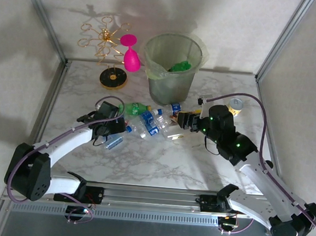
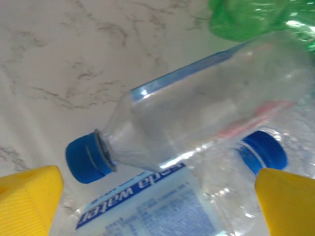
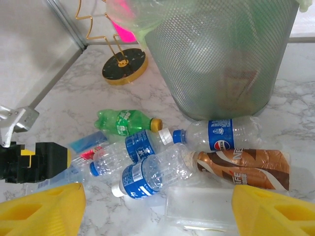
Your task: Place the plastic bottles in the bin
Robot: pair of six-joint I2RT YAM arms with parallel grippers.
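Clear bottle (image 2: 197, 118) lies on the worktop (image 2: 59, 59) just ahead of the left fingers (image 2: 29, 201), which are spread wide and empty. Its long axis runs diagonally across their gap, blue cap (image 2: 86, 160) nearest. Right fingers (image 3: 39, 211) are spread and empty too. Bin (image 1: 169, 83) stands just behind the bottles.

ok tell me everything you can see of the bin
The bin is a large round bucket, tapered toward its base, of grey wire mesh, lined with a thin pale-green plastic bag folded over the rim. It stands upright at the far middle of the marble table, just right of the pink goblet. A green bottle lies inside. Crushed bottles lie near its foot; contact is unclear.
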